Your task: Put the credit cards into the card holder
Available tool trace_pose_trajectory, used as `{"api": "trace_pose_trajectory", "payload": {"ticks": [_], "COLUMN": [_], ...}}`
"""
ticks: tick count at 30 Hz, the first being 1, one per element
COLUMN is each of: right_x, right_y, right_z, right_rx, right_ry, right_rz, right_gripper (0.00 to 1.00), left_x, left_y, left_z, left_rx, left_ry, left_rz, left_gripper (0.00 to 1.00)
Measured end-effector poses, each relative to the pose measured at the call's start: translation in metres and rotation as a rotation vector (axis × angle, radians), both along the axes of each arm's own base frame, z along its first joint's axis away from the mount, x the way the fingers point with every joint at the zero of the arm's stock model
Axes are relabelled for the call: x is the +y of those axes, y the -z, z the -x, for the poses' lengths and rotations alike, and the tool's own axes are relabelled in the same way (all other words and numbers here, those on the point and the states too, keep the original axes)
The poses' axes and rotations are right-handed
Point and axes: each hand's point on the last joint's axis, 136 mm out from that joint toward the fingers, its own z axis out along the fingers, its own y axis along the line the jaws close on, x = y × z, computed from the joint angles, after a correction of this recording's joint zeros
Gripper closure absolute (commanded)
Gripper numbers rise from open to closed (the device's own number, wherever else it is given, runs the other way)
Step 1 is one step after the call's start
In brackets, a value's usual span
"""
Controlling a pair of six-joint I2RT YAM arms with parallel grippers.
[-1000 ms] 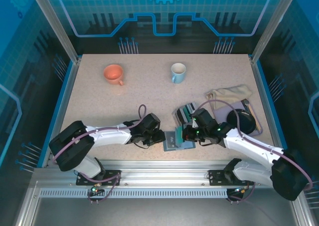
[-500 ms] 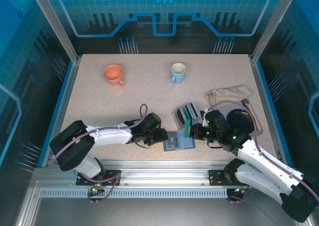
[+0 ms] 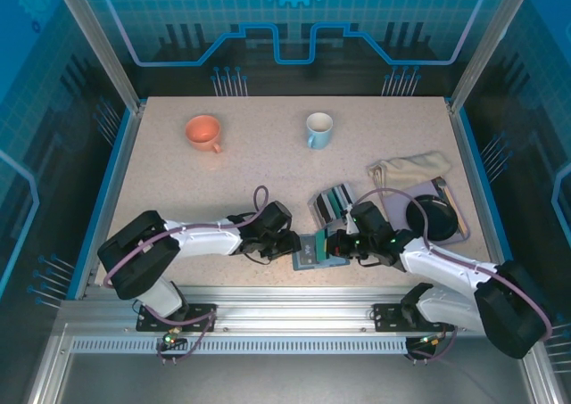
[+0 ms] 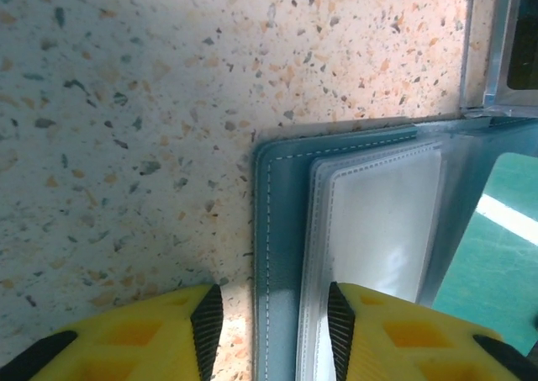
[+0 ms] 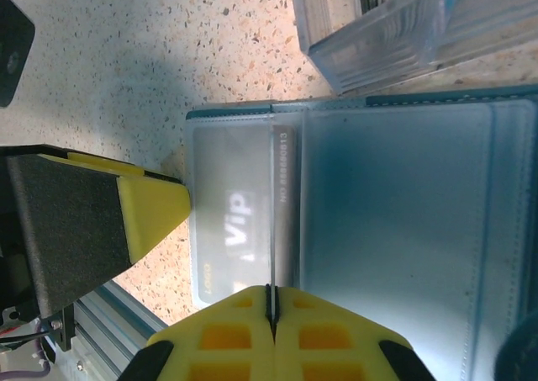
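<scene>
my right pincer (image 5: 271, 290) is pinched tight on a card (image 5: 271, 221). i see the card edge-on, as a thin line running up from between my yellow fingertips at the bottom middle of the right wrist view. it stands on its edge over the open holder (image 5: 395, 230), about where the left pocket meets the wide clear pocket on the right. under the left pocket's film lies a grey vip card (image 5: 231, 230). i think it sits inside the pocket, though the glare makes that hard to swear to.

my left pincer (image 4: 271, 318) stands at a narrow gape and clamps nothing. its two yellow fingertips sit at the bottom edge of the left wrist view. one is over the bare table (image 4: 126, 103) and the other is over the holder's clear sleeves, with the stitched teal border between them. in the right wrist view one of those fingers comes in from the left, its tip right at the holder's left edge.

from above, the holder lies low in the frame near the middle, with a pincer at each side. the rack (image 3: 326, 206) with the other cards (image 3: 339, 197) stands just above it. right of the rack is a black disc (image 3: 430, 215), with a cloth (image 3: 410, 166) above that. an orange mug (image 3: 203, 132) sits at upper left and a blue mug (image 3: 318, 129) at upper middle, both well apart from the holder.
</scene>
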Motion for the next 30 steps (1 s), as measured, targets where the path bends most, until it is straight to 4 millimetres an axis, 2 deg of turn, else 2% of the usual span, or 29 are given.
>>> {"api": "trace_pose_trajectory", "payload": {"ticks": [7, 19, 27, 30], "right_x": [0.001, 0.007, -0.015, -0.016], "right_y": [0.013, 0.015, 0.005, 0.005], "right_z": [0.0, -0.004, -0.01, -0.008], "right_rx": [0.012, 0.007, -0.015, -0.007], "right_ry": [-0.013, -0.031, 0.01, 0.004], "right_rz": [0.011, -0.019, -0.028, -0.046], "right_gripper": [0.96, 0.97, 0.96, 0.97], "left_x": [-0.001, -0.004, -0.007, -0.007], "left_y": [0.001, 0.003, 0.003, 0.004], "left_z": [-0.001, -0.002, -0.003, -0.004], "left_rx": [0.002, 0.01, 0.006, 0.005], "left_ry": [0.0, 0.004, 0.006, 0.006], "left_rz": [-0.003, -0.002, 0.008, 0.009], "left_gripper": [0.64, 0.74, 0.76, 0.76]}}
